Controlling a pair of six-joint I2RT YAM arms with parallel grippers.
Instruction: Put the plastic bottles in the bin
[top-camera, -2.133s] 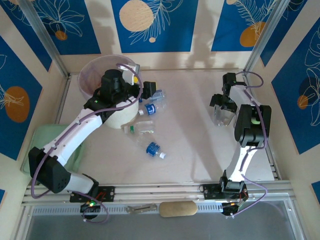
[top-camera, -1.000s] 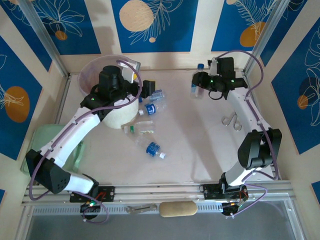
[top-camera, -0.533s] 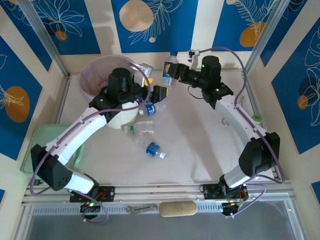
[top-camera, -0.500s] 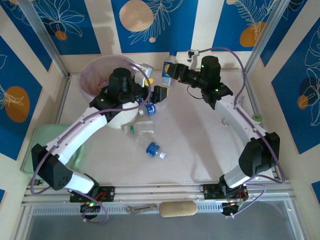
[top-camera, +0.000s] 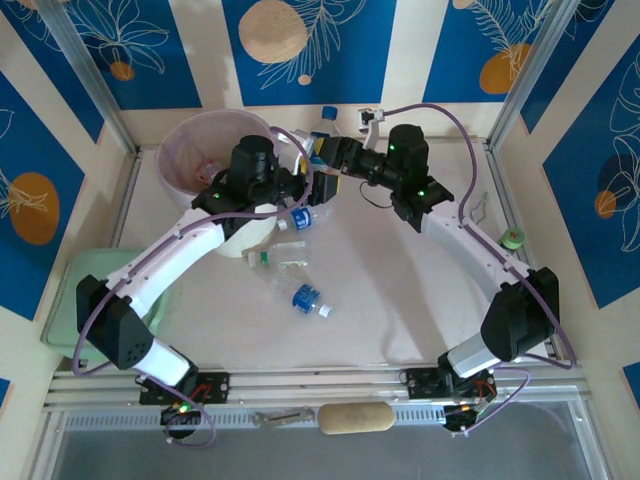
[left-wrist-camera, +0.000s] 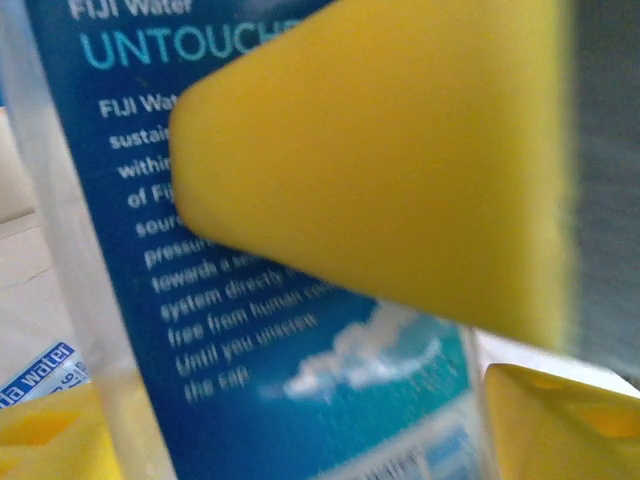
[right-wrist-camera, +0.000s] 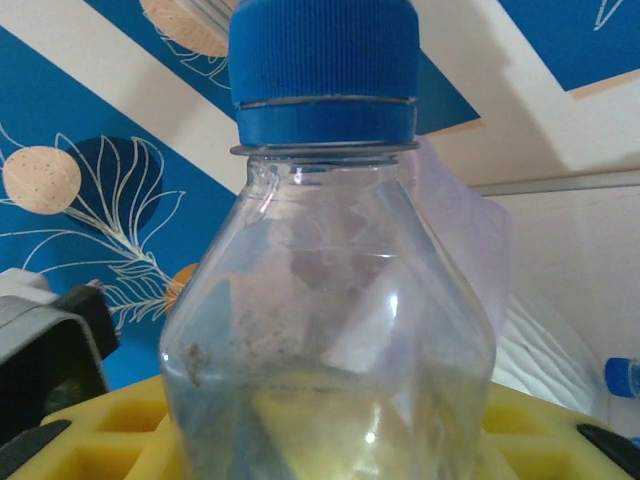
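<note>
A clear plastic bottle (top-camera: 324, 130) with a blue cap and blue label hangs upright beside the bin (top-camera: 185, 145), a white bucket with a lilac liner. My right gripper (top-camera: 337, 152) is shut on it; in the right wrist view the bottle (right-wrist-camera: 325, 300) fills the space between yellow pads. My left gripper (top-camera: 318, 185) reaches up to the same bottle. Its blue label (left-wrist-camera: 130, 200) spans the gap between the left jaws, and contact is too blurred to judge. Three more bottles lie on the table: (top-camera: 303, 219), (top-camera: 278, 258), (top-camera: 308, 298).
A pale green tray (top-camera: 70, 285) lies at the left edge. A tan roll (top-camera: 355, 418) rests on the front rail. Scissors (top-camera: 480, 206) and a green-topped cylinder (top-camera: 513, 238) sit at the right. The bin liner (right-wrist-camera: 460, 225) shows behind the held bottle.
The right arm swung left across the table, carrying the bottle to the bin's rim. The left gripper turned to meet it and its jaws narrowed around the bottle.
</note>
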